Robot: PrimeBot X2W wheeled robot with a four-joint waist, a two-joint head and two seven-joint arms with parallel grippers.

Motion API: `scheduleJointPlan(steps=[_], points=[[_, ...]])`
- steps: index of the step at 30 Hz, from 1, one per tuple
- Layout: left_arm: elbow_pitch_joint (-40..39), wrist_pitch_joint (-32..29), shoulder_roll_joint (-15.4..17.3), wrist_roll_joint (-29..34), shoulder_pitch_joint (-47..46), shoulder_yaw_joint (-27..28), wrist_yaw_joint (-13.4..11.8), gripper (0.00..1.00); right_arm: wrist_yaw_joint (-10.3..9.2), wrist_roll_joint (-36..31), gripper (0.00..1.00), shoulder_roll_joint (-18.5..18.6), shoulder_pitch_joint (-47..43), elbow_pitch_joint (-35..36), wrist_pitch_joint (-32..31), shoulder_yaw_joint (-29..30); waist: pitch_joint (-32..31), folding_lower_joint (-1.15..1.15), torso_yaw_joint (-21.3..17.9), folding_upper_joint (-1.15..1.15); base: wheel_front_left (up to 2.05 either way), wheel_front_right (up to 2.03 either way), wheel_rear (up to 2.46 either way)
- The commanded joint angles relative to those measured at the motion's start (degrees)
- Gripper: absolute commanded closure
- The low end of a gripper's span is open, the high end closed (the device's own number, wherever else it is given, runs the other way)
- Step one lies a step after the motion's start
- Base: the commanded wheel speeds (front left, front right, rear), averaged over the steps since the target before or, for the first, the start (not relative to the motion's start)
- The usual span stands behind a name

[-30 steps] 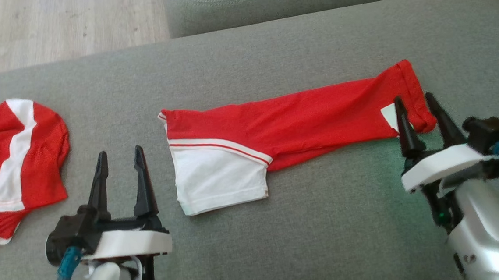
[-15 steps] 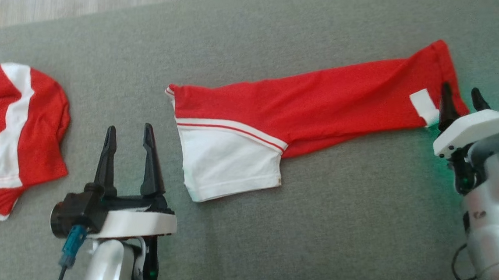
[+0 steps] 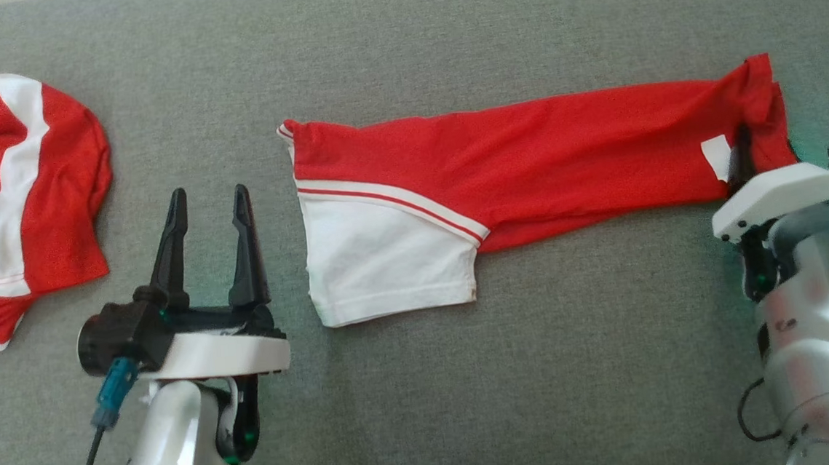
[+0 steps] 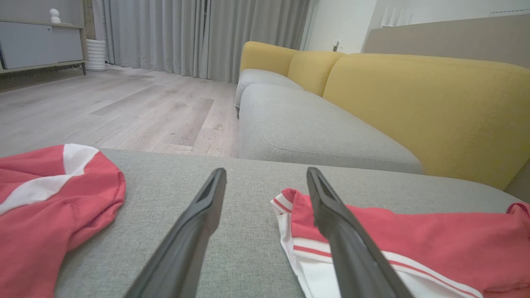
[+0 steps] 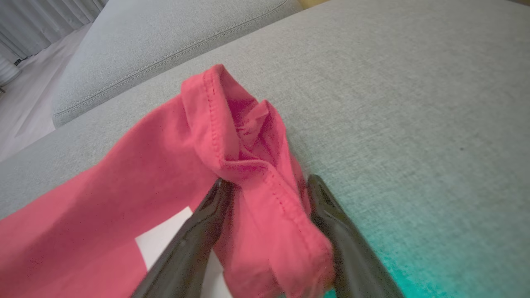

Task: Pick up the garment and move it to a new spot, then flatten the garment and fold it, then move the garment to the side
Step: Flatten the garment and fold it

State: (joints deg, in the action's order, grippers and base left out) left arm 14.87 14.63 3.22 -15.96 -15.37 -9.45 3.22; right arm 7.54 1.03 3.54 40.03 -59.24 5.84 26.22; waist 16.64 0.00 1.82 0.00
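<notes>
The garment (image 3: 525, 152) is red with a white panel at its left end and lies stretched out flat on the grey cushion (image 3: 470, 404). My right gripper (image 3: 764, 146) is at its right end. In the right wrist view the bunched red hem (image 5: 248, 165) stands between the two spread fingers of the right gripper (image 5: 268, 182), which is closing. My left gripper (image 3: 208, 196) is open and holds nothing, just left of the white panel (image 3: 387, 263). In the left wrist view the left gripper (image 4: 266, 174) points past the garment's left corner (image 4: 414, 248).
A second red and white cloth (image 3: 25, 194) lies crumpled at the cushion's left edge. The left wrist view shows another grey seat cushion (image 4: 310, 128), a yellow backrest (image 4: 414, 103) and wooden floor (image 4: 124, 107) beyond.
The head camera has tipped down. My right gripper has pushed forward over the garment's right hem, which now bunches up between its fingers. The left gripper has moved a little.
</notes>
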Motion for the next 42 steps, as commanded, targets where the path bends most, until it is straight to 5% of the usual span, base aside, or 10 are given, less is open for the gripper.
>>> scheduleJointPlan(steps=[1,5,16,25,34,42], points=[[-1.3,0.4,0.3,0.7,-1.8,2.1,0.4,0.00,-0.05,-0.2,1.00,-0.6,1.7,-0.1,1.4,-2.1,0.0,0.00,-0.3,0.00,0.00,0.00,0.00],[-1.0,0.4,0.0,1.1,-1.6,2.6,0.7,0.00,-0.05,-2.0,1.00,0.1,2.4,0.6,2.8,-1.4,-0.5,0.00,-0.8,0.00,0.00,0.00,0.00],[-0.9,0.4,-0.3,1.4,-0.4,3.5,1.5,0.00,-0.05,-6.5,1.00,9.9,1.3,4.5,1.9,3.5,-3.4,0.00,-1.8,0.00,0.00,0.00,0.00],[-1.4,0.4,-0.3,1.7,1.3,3.4,1.7,0.00,-0.05,-6.7,1.00,5.4,1.4,6.4,2.5,1.5,-7.6,0.00,-2.5,0.00,0.00,0.00,0.00],[-1.9,0.4,-0.3,1.2,2.9,2.0,1.3,0.00,-0.05,-1.6,1.00,-0.5,0.4,9.5,2.7,-10.3,-12.1,0.00,-1.2,0.00,0.00,0.00,0.00],[-1.7,0.4,-0.3,0.5,3.2,0.9,0.9,0.00,-0.05,22.7,1.00,-0.6,-3.2,11.6,1.8,-37.7,-13.5,0.00,2.2,0.00,0.00,0.00,0.00]])
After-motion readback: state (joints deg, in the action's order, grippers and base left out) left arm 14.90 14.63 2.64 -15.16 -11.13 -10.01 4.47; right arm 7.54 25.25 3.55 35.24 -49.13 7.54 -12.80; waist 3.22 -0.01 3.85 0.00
